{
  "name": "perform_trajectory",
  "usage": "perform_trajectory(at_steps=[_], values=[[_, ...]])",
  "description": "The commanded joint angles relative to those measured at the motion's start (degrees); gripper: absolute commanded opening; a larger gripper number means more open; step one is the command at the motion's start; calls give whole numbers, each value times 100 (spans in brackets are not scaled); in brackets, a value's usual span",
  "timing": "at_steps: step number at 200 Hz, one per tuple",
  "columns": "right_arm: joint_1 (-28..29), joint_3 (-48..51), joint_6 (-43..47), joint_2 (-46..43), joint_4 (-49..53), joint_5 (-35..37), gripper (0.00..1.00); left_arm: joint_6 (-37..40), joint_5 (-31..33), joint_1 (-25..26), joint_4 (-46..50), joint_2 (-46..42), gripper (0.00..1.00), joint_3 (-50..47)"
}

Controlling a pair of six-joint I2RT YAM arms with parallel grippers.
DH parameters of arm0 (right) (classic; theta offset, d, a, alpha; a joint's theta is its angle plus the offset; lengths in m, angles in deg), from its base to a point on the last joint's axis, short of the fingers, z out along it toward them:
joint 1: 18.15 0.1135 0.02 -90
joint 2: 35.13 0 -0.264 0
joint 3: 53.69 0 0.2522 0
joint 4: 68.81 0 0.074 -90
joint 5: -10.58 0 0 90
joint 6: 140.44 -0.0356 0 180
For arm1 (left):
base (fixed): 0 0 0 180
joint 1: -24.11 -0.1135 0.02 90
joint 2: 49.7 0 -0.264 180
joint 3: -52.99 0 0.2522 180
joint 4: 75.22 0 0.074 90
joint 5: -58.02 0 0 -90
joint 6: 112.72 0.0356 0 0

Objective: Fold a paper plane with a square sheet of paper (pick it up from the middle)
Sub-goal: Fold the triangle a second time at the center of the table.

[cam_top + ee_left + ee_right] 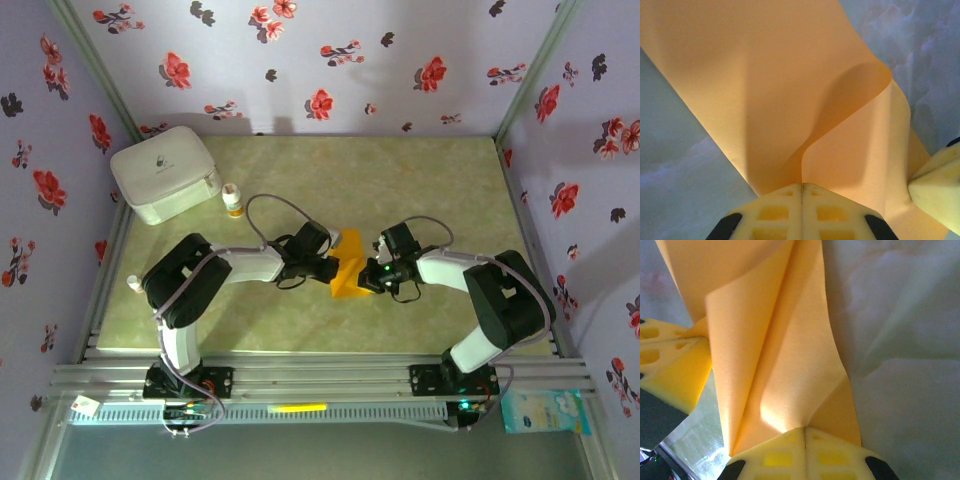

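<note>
Out in the middle of the marbled green desk, to the right of the white plastic case and nearer the arm bases than it is, the square sheet of paper hangs between the two arms. It is bright orange and no longer flat. The left gripper meets the sheet on the side facing the case, and the right gripper meets it on the side away from the case. Both pairs of jaws are clenched on the paper. Through the left wrist camera the yellow pads sit pressed flat together with the sheet's edge nipped at their tip. From there the paper rises away in a broad panel and rolls over into a soft S-shaped curl. One yellow pad of the other arm presses against the sheet low at the right. Through the right wrist camera the jaws are likewise tight together on a corner of the sheet. Long creases run up from that pinch, with layers lapping over one another. The small white bottle with an orange band stands upright just beside the case's right front corner, well apart from the paper. Red-flowered lilac wallpaper lines the walls behind the case and to either side.
</note>
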Motion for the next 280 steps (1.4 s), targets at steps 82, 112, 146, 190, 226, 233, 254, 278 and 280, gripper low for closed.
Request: perform_trajectory(at_steps=[82,112,146,190,226,233,254,278,280], values=[[35,220,7,129,541,271,0,58,72,-83,161,100,2,76],[32,127,-43,47,525,245,1,-110,55,-79,104,153,2,-6],[13,53,-356,-182,230,150,5,-239,53,-81,44,101,1,-163],[-4,96,-1184,-593,-775,20,9,-305,49,-83,54,59,0,-208],[4,-97,-1600,-59,-1397,-368,1,-329,49,-82,35,49,0,-200],[4,-98,-1698,13,-1552,-425,0,-329,40,-79,35,49,0,-200],[22,-125,-1834,78,-1787,-481,0,-320,31,-83,52,45,0,-186],[25,-179,-1811,98,-1751,-526,0,-326,9,-79,43,42,0,-191],[23,-180,-1808,101,-1752,-527,0,-324,6,-77,43,41,0,-191]])
